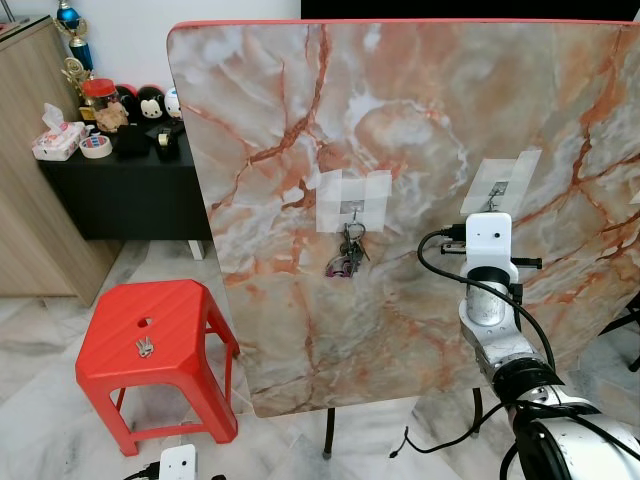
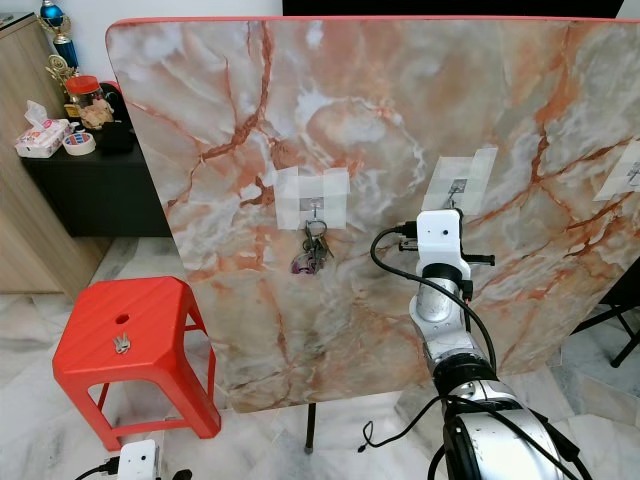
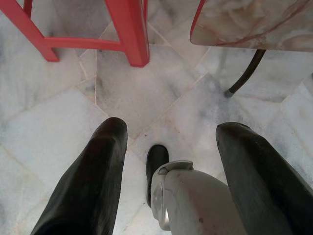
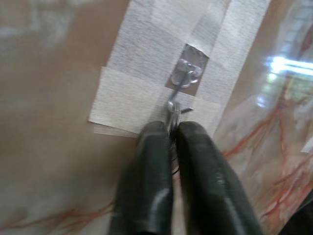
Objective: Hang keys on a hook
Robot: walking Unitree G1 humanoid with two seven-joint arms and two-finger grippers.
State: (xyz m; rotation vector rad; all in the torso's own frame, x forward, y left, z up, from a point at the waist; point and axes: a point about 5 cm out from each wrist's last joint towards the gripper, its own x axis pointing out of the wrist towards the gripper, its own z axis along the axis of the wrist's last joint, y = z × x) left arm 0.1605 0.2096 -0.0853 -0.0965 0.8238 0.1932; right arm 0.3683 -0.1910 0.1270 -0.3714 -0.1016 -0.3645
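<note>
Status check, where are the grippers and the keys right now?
Right gripper shut on a key ring, raised at the taped hook. Left gripper open, hanging idle. One bunch already hung; spare keys on red stool. No obstruction.

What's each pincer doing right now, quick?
Left pincer: open, empty, hanging over the floor.
Right pincer: shut on a key ring, at the taped hook.

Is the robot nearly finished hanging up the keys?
Partly. One bunch of keys already hangs on the left taped hook of the marble board. Now the right pincer is shut on a key ring, holding it right at the middle hook; whether it is on yet is unclear. Another key lies on the red stool. The left pincer hangs open over the floor.
</note>
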